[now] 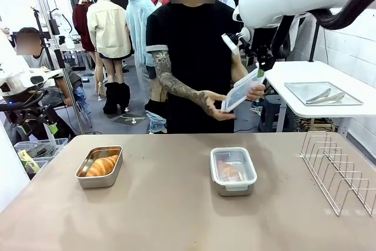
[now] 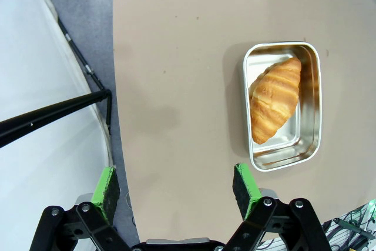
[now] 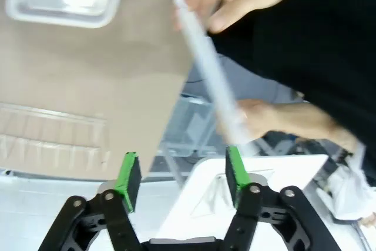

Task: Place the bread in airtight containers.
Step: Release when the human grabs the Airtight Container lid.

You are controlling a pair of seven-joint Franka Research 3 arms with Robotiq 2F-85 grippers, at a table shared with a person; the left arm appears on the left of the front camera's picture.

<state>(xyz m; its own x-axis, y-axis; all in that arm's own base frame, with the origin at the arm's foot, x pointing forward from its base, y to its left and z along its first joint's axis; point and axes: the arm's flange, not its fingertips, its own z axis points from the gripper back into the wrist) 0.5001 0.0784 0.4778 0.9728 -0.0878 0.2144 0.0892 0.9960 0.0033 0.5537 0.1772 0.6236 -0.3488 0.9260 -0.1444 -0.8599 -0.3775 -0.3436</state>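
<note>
open tin (image 1: 99, 167): sits at the table's left side with no lid on; one croissant (image 1: 102, 165) lies inside on a slant, corner to corner.
lidded tin (image 1: 233, 170): stands near the table's middle with its translucent lid pressed on; a second croissant (image 1: 227, 170) shows dimly through it.
loose lid (image 1: 241, 89): held on edge above the far side of the table by the person's two hands, one hand (image 1: 212, 103) under its lower end and the other at its upper end, presumably to carry it to the open tin.
right gripper (image 1: 262, 70): raised beside the lid's upper end; in the right wrist view its green pads (image 3: 128, 174) stand apart with nothing between them, and the lid lies beyond the fingertips, so it holds nothing.
left gripper (image 2: 176, 186): hangs over the table's left edge, jaws spread wide and empty, the open tin just ahead of one pad.
wire rack (image 1: 339, 170): unused at the table's right side.
judgement: both breads are in tins; one tin needs its lid.
</note>
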